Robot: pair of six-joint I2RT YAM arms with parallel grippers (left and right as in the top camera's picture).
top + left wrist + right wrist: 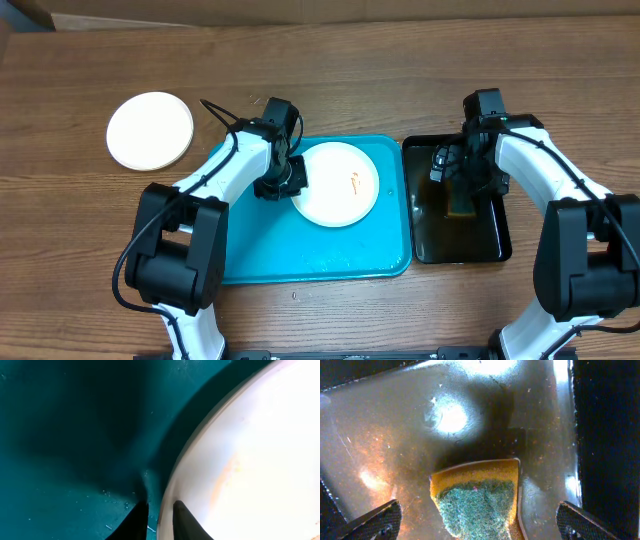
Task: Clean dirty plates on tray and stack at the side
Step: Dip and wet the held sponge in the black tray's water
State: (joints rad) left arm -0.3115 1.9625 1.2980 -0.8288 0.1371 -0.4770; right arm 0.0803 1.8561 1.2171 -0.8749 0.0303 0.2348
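Observation:
One white plate (340, 183) with an orange smear lies on the turquoise tray (300, 255). My left gripper (292, 182) is at its left rim. In the left wrist view the gripper (161, 506) straddles the rim of the plate (250, 460), one finger over the tray (75, 435) and the other over the plate. The jaws stand narrowly open, with a sliver of tray showing beside the rim. A second white plate (150, 130) lies on the table to the left of the tray. My right gripper (460, 188) hangs wide open over a sponge (477, 500).
The yellow sponge with a green scouring face lies in the black tray (495, 240), which is wet and stands right of the turquoise tray. Its glossy floor (395, 420) shows reflections. The wooden table (400, 80) surrounds both trays.

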